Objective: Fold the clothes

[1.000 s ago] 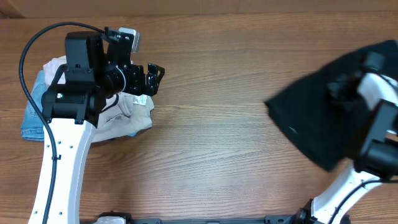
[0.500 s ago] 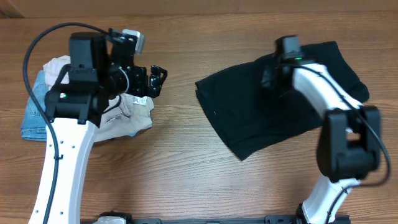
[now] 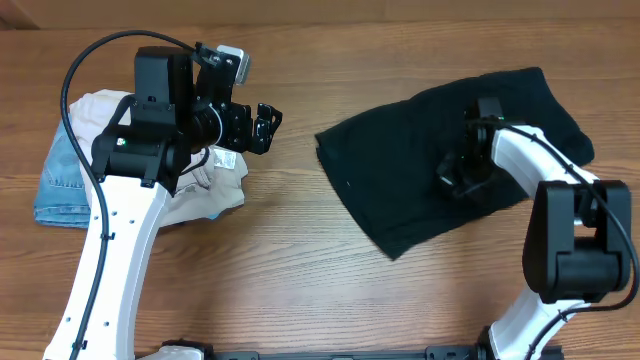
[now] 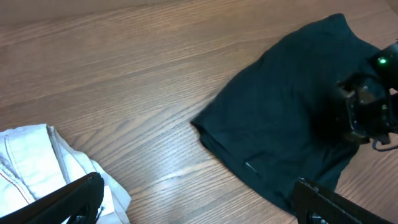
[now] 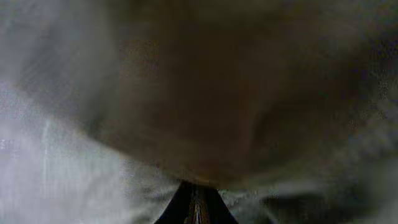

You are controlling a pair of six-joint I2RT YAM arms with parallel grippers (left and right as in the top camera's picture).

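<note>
Where the black cloth (image 3: 400, 190) (image 4: 280, 118) lies: on the right half of the surface (image 3: 330, 300); spread out and a bit wrinkly; one corner points to the front edge
Left gripper (image 3: 265, 128) (image 4: 199, 186): wide open; holding nothing; up over bare wood, just beside the white cloth; well apart from the black cloth
Right gripper (image 3: 455, 178): down on the black cloth near its middle, touching it; it is shut; its own camera shows only blur, with a dark tip at the bottom
White cloth (image 3: 205, 185) (image 4: 37, 162): bunched up on the left side of the surface; partly hidden from above; a small tag shows on it
Jeans (image 3: 60, 190): blue; at the far left; touching the white cloth
Pale cloth (image 3: 95, 105): at the back left, lying on the jeans
Surface: brown wood; bare between the white cloth and the black cloth
</note>
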